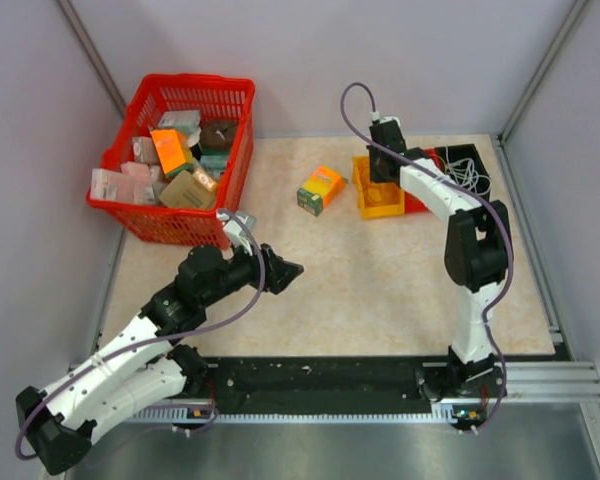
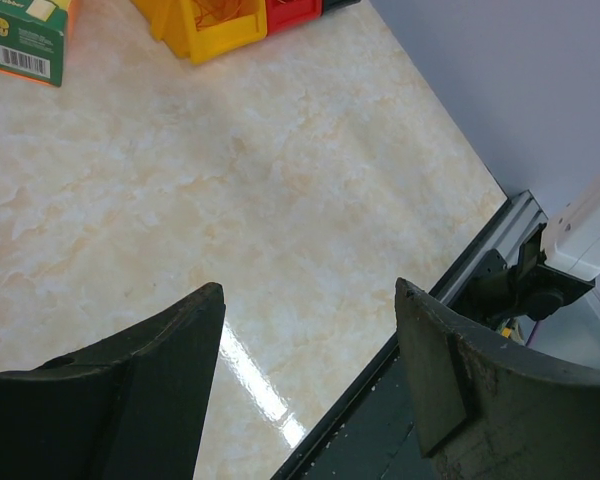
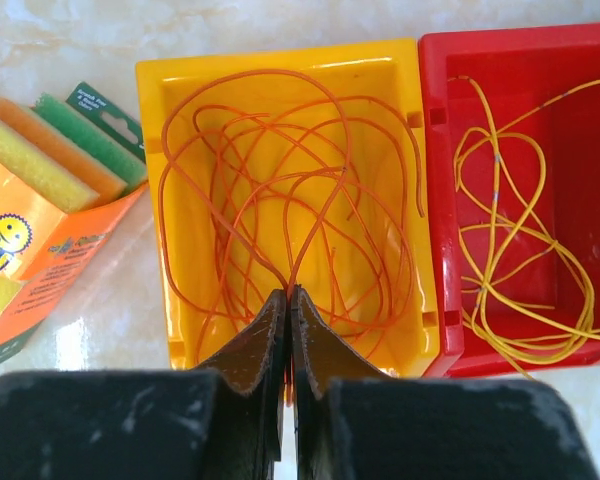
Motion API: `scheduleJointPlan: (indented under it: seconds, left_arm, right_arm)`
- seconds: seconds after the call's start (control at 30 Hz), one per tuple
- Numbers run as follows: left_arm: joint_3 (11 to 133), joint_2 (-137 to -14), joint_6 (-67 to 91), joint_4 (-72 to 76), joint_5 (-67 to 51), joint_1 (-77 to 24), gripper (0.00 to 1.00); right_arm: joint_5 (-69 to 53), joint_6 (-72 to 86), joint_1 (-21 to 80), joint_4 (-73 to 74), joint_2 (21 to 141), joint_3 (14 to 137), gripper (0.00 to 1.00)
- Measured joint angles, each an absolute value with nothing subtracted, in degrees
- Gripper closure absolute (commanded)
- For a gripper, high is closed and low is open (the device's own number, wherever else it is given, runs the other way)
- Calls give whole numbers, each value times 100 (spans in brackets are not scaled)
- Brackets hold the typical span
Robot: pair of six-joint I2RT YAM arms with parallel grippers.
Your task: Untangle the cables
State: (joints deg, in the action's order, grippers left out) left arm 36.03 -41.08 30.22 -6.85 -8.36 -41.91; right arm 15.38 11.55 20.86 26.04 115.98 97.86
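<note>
The orange-red cable [image 3: 292,262] lies in loose loops in a yellow bin [image 3: 175,110]. My right gripper [image 3: 289,292] is shut on strands of it just above the bin's near wall; it also shows in the top view [image 1: 383,165]. The yellow cable [image 3: 492,232] lies coiled in the red bin [image 3: 435,150] beside it. The white cable [image 1: 470,177] lies in a black bin [image 1: 458,153] at the far right. My left gripper [image 2: 310,290] [image 1: 292,270] is open and empty, high over the bare table near the front edge, far from the bins.
A pack of sponges [image 3: 40,200] lies just left of the yellow bin [image 1: 321,188]. A red basket [image 1: 180,150] full of boxes stands at the back left. The table's metal front rail [image 2: 480,260] is under my left gripper's right finger.
</note>
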Motion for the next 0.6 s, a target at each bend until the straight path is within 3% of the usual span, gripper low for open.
scheduleJointPlan:
  seconds: [0.13,0.23,0.43,0.6]
  left_arm:
    - [3614,-4182,3022,-694,-947,-4193,27]
    - [3632,-4176,3026,-738,-987,-4193,27]
    - [3656,-4099,3028,-790,-976,-4193,27]
    - [3776,-4101,3079,-814,-982,-4193,27]
  right_arm:
    - [1599,1070,2086,2794,11636,9998,56]
    - [1594,958,2084,2899,11625,10136,39]
    - [1420,899,2084,3568,11288,10320,35]
    - [897,1085,2091,3793,9889,9699,34]
